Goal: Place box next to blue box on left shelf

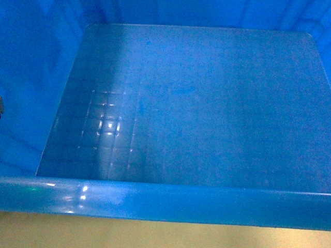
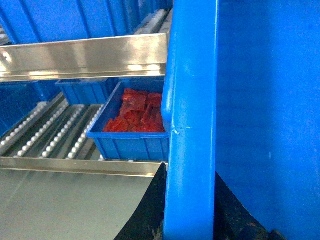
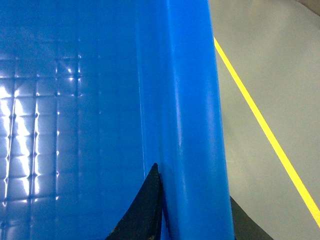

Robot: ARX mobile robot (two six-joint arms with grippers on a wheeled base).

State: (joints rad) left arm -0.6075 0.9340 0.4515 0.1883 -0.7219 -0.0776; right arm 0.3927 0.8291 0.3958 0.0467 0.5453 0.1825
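Gripping the box (image 2: 192, 125) by its left rim, my left gripper (image 2: 187, 210) is showing one dark finger (image 2: 147, 212) on the outer side of the wall and another on the inner side, closed onto the plastic. My right gripper (image 3: 195, 215) is doing the same on the opposite rim, one dark finger (image 3: 145, 210) lying against the inner wall and the other outside it. I am seeing the box filling the head view, its grid-embossed floor bare and catching glare. Beyond the left rim, the left shelf (image 2: 47, 137) is showing its roller rails, with a small blue bin (image 2: 131, 135) of red packets (image 2: 136, 116) sitting on them just beside the held box. Right of the box, grey floor (image 3: 265, 60) with a yellow line (image 3: 260, 120) is showing
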